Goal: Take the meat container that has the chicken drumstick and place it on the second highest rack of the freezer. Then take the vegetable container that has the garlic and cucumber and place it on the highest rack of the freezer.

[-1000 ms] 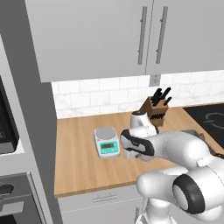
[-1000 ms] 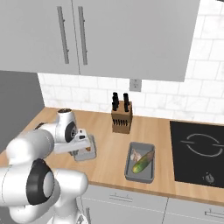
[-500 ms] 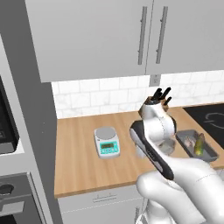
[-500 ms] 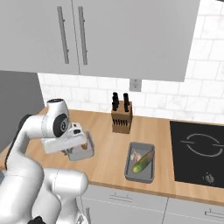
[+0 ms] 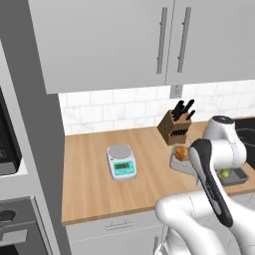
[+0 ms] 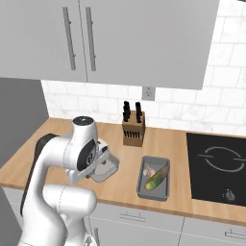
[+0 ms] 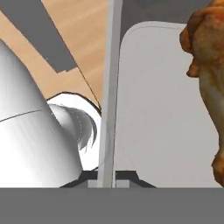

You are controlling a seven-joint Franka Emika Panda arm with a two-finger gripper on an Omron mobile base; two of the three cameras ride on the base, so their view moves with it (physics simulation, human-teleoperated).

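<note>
Grey meat container (image 7: 166, 109) lifted just above the wooden counter (image 5: 94, 174), its thin side wall pinched edge-on between the jaws of the gripper (image 7: 106, 177), which are closed almost fully on that rim. Chicken drumstick (image 7: 210, 83), golden brown and lumpy, lying loose inside at the side away from the pinched wall; also visible as an orange lump (image 5: 180, 152) in the left base view. Container seen in the right base view as a grey tray (image 6: 103, 169) beside the white arm (image 6: 79, 153).

Vegetable container (image 6: 154, 178) resting on the counter just beside, with cucumber (image 6: 157, 178) and garlic (image 6: 150, 170) inside, not yet handled. Knife block (image 6: 132, 126) behind, against the tiled wall; kitchen scale (image 5: 121, 162) well apart to the left; cooktop (image 6: 218, 166) to the right.

Likely risks: grip on one thin wall only, so tray prone to tilt or slip during a wide swing toward the freezer; drumstick unrestrained, liable to slide or roll out if tilted. Lifted tray near the vegetable container and knife block, so a low sweep could knock either.
</note>
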